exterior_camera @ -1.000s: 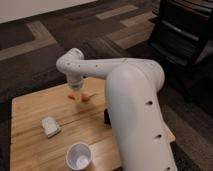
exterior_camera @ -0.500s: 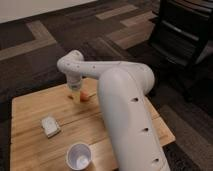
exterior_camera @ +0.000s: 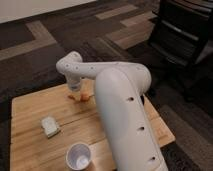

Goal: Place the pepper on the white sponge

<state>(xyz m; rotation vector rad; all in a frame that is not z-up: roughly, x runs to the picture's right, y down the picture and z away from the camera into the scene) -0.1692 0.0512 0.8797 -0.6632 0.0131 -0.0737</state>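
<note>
We see the pepper near the wooden table's far edge, under the gripper, whose fingers are closing above it. The white sponge lies well apart, nearer the camera, with a white cup closer still.

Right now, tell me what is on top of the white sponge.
Nothing lies on the white sponge; its underside is hidden. The pincer, farther back, is closing above the pepper.

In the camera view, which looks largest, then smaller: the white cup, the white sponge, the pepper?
1. white cup, though nearest the camera.
2. white sponge.
3. pepper, farthest and partly hidden by the closing tool above it.
</note>
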